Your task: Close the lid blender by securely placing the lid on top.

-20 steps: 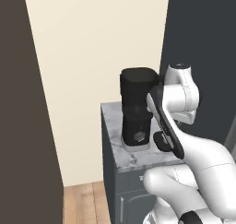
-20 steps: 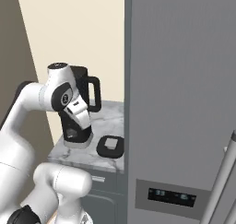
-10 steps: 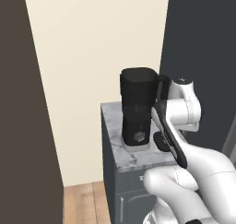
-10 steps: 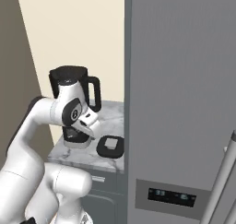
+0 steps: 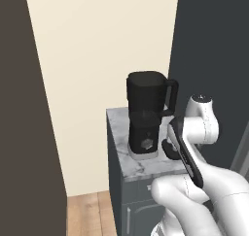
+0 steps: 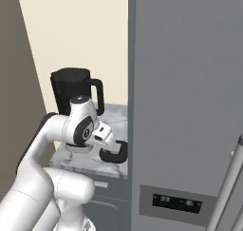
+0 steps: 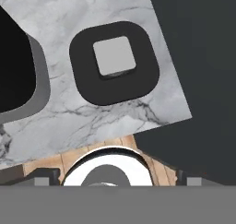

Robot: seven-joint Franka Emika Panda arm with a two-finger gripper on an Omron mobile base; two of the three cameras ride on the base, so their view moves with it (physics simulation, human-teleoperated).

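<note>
Gripper [image 6: 110,147] above flat rounded-square black lid [image 7: 114,61] on marble counter [image 7: 73,112].

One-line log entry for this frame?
phase: approach | lid: flat on marble counter, beside blender | blender jar: uncovered | gripper: above lid, jaw state not visible

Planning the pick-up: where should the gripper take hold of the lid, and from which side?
Probably by the raised grey knob at the centre of the lid, coming straight down from above: the lid lies flat on the counter, so its thin rim offers little to pinch.
</note>
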